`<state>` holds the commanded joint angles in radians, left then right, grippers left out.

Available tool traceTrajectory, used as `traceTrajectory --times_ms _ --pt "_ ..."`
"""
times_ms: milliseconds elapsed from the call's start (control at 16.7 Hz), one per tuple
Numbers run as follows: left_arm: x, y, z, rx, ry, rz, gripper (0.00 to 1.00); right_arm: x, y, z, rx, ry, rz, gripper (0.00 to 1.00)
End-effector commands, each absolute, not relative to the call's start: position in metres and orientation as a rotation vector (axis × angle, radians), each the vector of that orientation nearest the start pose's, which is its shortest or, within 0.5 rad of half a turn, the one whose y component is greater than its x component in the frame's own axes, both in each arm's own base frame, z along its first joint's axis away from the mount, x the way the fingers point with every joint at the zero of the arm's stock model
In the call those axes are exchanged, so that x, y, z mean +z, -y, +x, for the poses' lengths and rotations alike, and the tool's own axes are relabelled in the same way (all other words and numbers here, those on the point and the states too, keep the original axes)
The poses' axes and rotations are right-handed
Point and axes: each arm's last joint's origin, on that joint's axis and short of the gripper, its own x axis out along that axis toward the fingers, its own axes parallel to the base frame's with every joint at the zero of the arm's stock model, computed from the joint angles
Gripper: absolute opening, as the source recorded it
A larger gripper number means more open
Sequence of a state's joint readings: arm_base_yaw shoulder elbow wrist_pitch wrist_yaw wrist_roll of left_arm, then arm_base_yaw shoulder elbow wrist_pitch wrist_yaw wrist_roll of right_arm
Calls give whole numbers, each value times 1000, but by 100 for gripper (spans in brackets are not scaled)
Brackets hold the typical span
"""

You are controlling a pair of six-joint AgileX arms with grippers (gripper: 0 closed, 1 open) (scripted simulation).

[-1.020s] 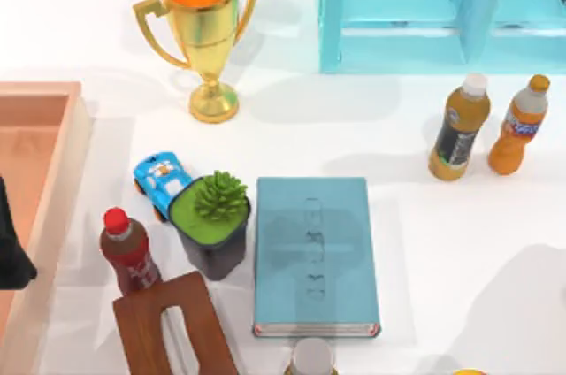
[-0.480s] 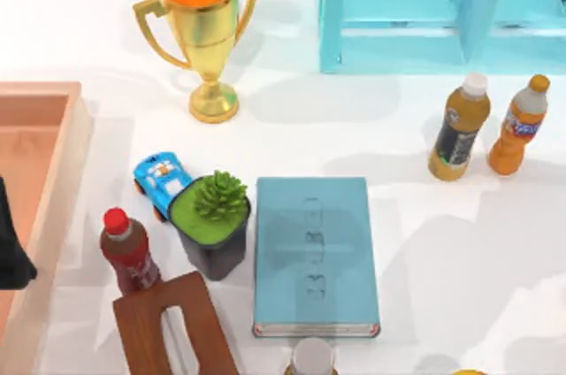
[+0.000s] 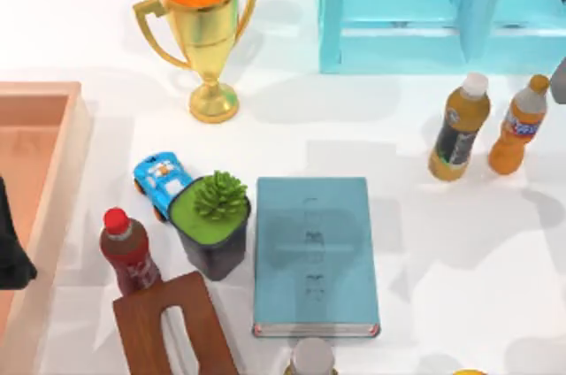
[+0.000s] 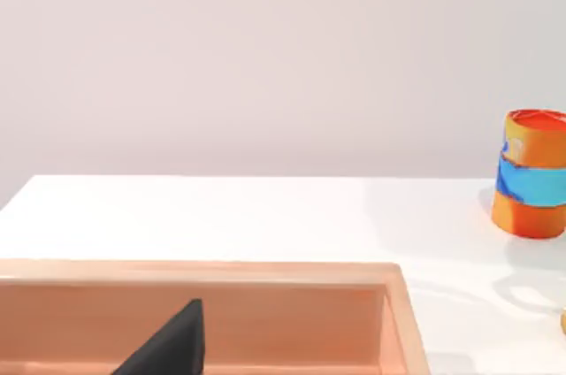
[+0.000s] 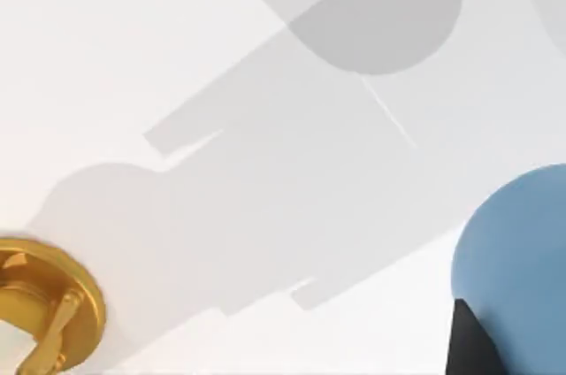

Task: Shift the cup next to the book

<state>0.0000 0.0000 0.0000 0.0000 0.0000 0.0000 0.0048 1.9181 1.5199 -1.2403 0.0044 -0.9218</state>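
Here the book (image 3: 315,256) lies flat on the table (image 3: 424,242), just right of a potted plant (image 3: 212,220), with a trophy (image 3: 202,26) well behind it. In the right wrist view the cup (image 5: 517,260) sits right against a dark finger (image 5: 473,344) of the right claw, but whether that claw is clenched I cannot tell. The left arm (image 3: 11,247) is parked over the wooden tray (image 3: 53,172) at the table's left.

My left arm (image 3: 11,247) is a matte black, angular mass at nine o'clock; its finger (image 4: 168,348) is a plain black wedge.
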Motion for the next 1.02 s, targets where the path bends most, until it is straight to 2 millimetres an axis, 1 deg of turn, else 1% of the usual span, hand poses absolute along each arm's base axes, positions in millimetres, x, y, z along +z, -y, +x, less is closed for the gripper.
traceTrajectory --times_ms 180,360,600,780,900,1020 --pt "160 1 106 0 0 0 100 214 -62 348 571 -1603 -532 0" --pt "160 1 106 0 0 0 100 220 -115 331 354 -1658 -356 0" --pt "160 1 106 0 0 0 100 230 -174 303 120 -1646 -175 0" --pt "160 1 106 0 0 0 100 239 -205 282 24 -1602 -84 0" --pt "160 1 106 0 0 0 100 245 -218 271 -10 -1576 -43 0" --pt "160 1 106 0 0 0 100 248 -225 264 -28 -1559 -19 0"
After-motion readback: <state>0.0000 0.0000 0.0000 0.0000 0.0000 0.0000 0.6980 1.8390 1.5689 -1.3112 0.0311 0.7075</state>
